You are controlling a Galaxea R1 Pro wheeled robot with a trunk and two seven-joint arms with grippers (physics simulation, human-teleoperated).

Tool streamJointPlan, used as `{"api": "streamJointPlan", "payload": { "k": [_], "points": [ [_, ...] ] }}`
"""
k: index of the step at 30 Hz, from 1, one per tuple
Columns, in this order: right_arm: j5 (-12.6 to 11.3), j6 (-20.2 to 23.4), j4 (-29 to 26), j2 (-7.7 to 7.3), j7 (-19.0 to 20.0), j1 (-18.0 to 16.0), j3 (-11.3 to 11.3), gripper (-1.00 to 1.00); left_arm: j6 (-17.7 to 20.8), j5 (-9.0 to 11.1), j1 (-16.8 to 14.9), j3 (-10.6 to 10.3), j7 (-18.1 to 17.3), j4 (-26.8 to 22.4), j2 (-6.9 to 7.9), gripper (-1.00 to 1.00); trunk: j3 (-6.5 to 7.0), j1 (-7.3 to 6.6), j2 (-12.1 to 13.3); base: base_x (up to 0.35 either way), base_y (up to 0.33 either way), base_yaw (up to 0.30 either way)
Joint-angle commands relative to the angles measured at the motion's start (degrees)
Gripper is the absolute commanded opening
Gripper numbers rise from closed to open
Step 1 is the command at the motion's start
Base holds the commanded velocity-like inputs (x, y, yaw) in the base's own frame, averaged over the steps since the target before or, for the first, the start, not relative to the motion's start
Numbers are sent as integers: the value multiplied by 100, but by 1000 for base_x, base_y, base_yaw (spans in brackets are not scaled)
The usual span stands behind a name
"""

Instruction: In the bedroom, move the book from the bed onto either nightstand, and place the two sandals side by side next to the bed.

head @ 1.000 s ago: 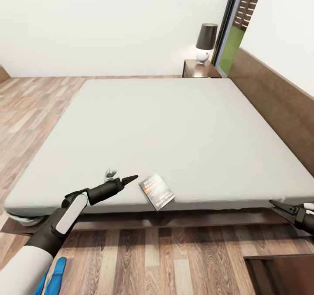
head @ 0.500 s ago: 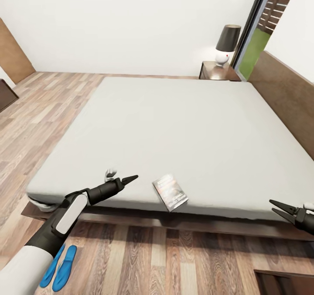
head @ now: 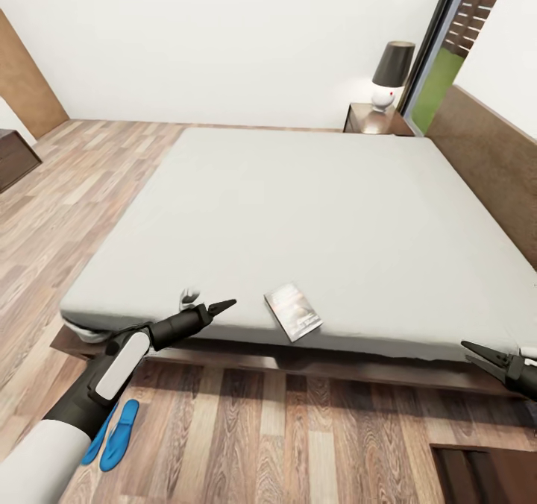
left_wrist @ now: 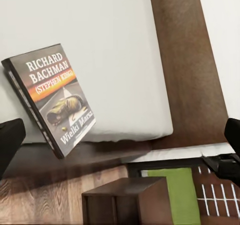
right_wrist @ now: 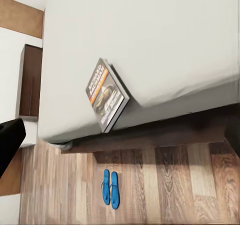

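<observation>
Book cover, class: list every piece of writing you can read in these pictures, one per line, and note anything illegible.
"RICHARD BACHMAN" on the book cover, top, seen in the left wrist view.
"(STEPHEN KING)" just beneath, on the orange band.
"Wielki Marsz" near the cover's lower edge.
The cover print in the head view and right wrist view is too small to read.

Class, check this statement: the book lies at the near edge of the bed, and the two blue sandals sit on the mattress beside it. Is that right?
Not quite. The book does lie at the bed's near edge, but the two blue sandals sit side by side on the wood floor, as the head view shows.
</observation>
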Motion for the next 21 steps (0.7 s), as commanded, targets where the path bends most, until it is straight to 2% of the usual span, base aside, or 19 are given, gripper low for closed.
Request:
{"api": "streamJointPlan", "payload": {
  "k": [1, 5, 13, 16, 17, 18, 21],
  "points": [
    [-19, 38, 1, -1, 4, -3, 0, 100, 36, 47, -4, -9, 9, 0, 5, 100, -3, -4, -2, -333, 0, 1],
    [-19, 38, 1, -1, 1, -1, 4, 100, 38, 47, -4, -11, 10, 0, 4, 100, -3, -4, -2, -249, 0, 0],
    [-19, 38, 30, 9, -2, 1, 27, 100, 33, 47, -4, -11, 9, 0, -8, 100, -3, -4, -2, -32, 0, 0],
    [7, 31, 84, 322, -29, 3, 30, 100, 24, 47, -4, -13, 11, 0, -20, 100, -3, -4, -2, -2, 0, 0],
    [106, -25, 117, 518, -48, 2, 34, 100, 18, 47, -4, -16, 13, 0, -21, 100, -3, -4, -2, 0, 0, 0],
    [607, -360, 244, 892, -89, 3, 33, 100, 5, 47, -4, -15, 16, 32, -22, 100, -3, -4, -2, 0, 0, 0],
    [1462, -970, 482, 1085, -91, 5, 32, 100, -3, 35, -4, -8, 5, 336, -18, 100, -3, -4, -2, 0, 0, 0]
  ]
}}
